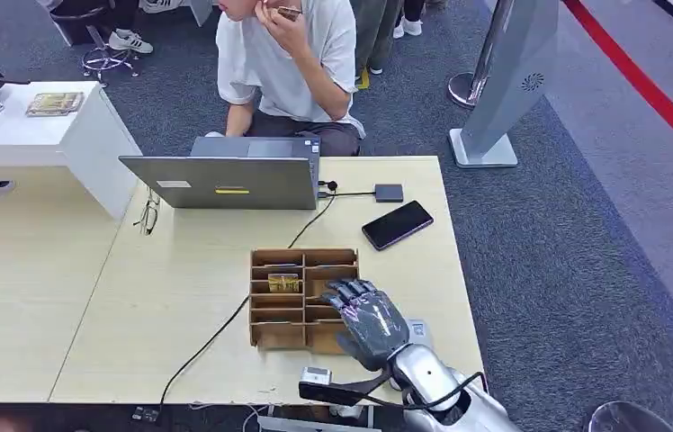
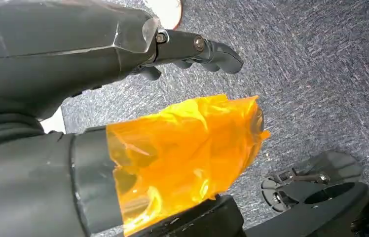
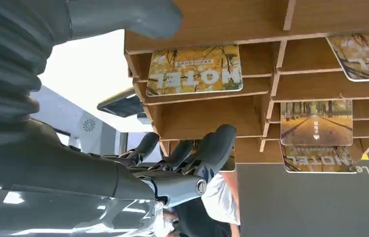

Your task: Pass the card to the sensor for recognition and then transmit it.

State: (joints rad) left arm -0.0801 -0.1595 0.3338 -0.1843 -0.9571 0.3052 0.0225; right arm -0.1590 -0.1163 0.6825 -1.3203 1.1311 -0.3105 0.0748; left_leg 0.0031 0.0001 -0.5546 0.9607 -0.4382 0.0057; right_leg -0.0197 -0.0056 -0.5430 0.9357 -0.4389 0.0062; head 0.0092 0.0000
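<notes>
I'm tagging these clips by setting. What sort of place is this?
Probably an office or lab dressed as a hotel-desk mock-up: a wooden card rack holding cards printed HOTEL, a laptop on a light wooden table, grey carpet, and a person sitting behind the laptop.

Even, bright indoor light falls across the pale wooden counter [image 1: 63, 297], with only soft shadows. The head view is sharp. In the right wrist view a background patch is blown out white, and the nearby grey ribbed cover [image 3: 10, 64] is soft.
</notes>
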